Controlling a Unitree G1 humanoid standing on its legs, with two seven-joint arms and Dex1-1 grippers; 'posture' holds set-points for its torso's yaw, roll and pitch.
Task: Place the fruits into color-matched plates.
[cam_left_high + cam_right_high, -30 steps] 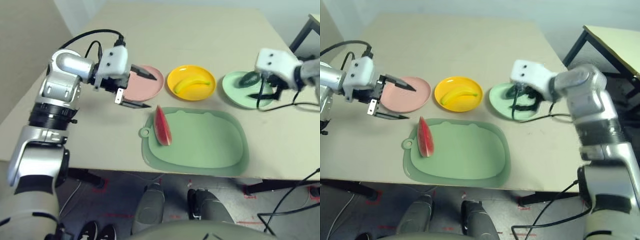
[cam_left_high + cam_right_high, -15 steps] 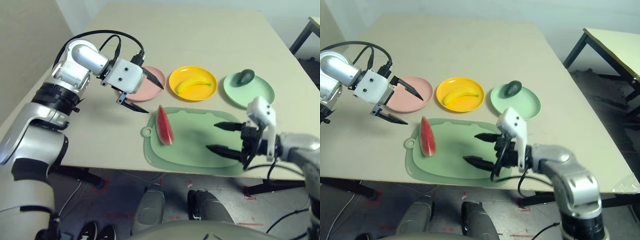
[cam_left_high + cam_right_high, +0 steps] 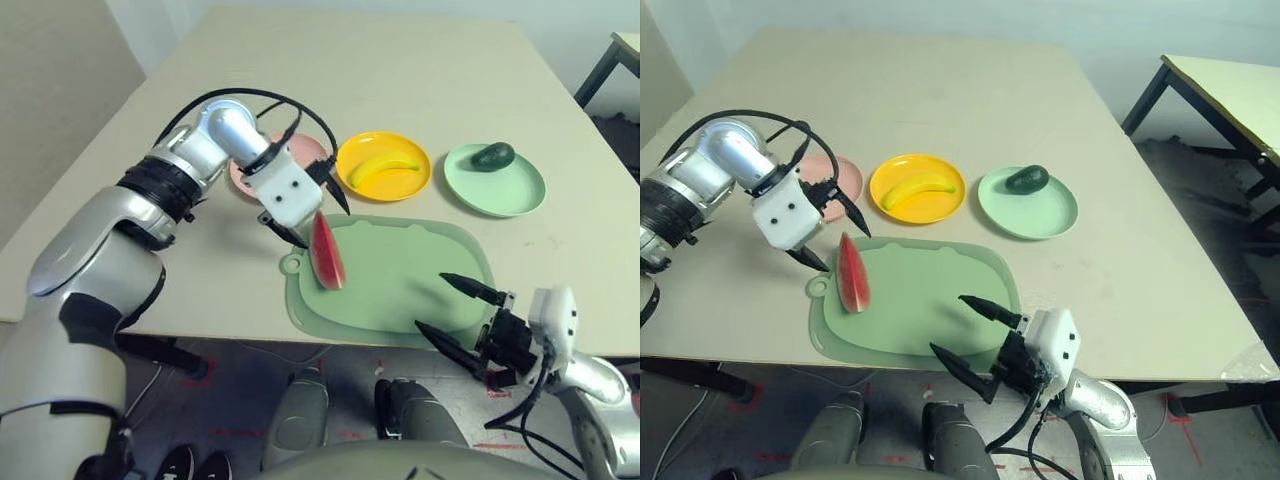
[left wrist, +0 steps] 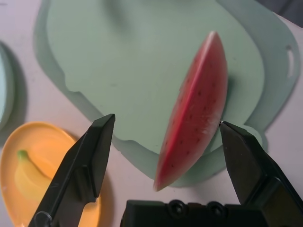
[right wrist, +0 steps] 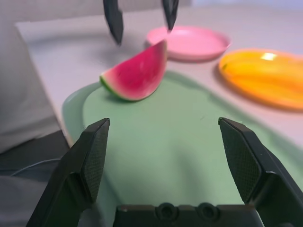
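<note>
No readable text appears anywhere on the table. The fruits, plates and mat carry no labels, brands or numbers.

Watermelon wedge [image 3: 325,252] on the mat; banana [image 3: 380,168] in yellow plate [image 3: 350,160]; avocado [image 3: 492,155] in green plate [image 3: 500,192]

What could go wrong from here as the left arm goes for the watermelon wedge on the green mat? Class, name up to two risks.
1. The red toy watermelon wedge with green rind stands on its narrow rind near the edge of the pale green rounded-rectangle mat. The left gripper, jaws open astride it, might tip it over if it closes off-centre.
2. The round pale pink plastic plate lies partly behind the left arm, so the wedge could clip its rim.
</note>
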